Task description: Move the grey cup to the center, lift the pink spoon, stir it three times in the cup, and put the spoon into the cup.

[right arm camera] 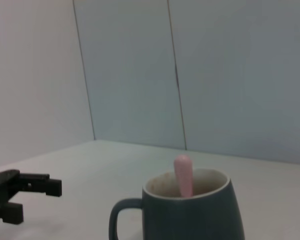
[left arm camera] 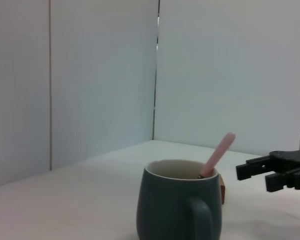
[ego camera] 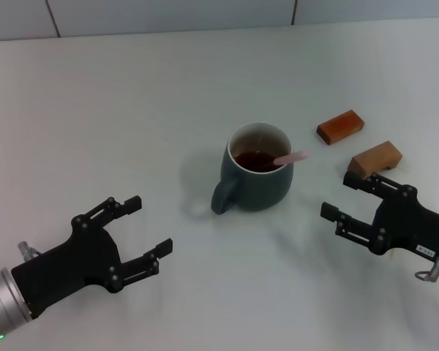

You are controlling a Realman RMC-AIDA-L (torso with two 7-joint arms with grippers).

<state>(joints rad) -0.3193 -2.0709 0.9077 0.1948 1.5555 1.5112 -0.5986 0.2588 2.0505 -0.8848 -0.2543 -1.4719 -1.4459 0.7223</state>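
My grippers are both matte black, the left gripper (ego camera: 142,229) and the right gripper (ego camera: 345,196). Slate-grey cup (ego camera: 257,175), whitish inside, dark brown liquid, pale pink spoon (ego camera: 290,157). Wooden blocks (ego camera: 340,126) are orange-brown.

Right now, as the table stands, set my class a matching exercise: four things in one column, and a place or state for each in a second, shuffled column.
Things:
1. pink spoon
2. grey cup
3. left gripper
4. two wooden blocks

Places or states:
A. open and empty, on the robot's left of the cup
B. lying on the table on the robot's right of the cup
C. standing mid-table, holding dark liquid
D. leaning inside the cup, handle over the rim

Pairs: 1-D, 2-C, 3-A, 4-B
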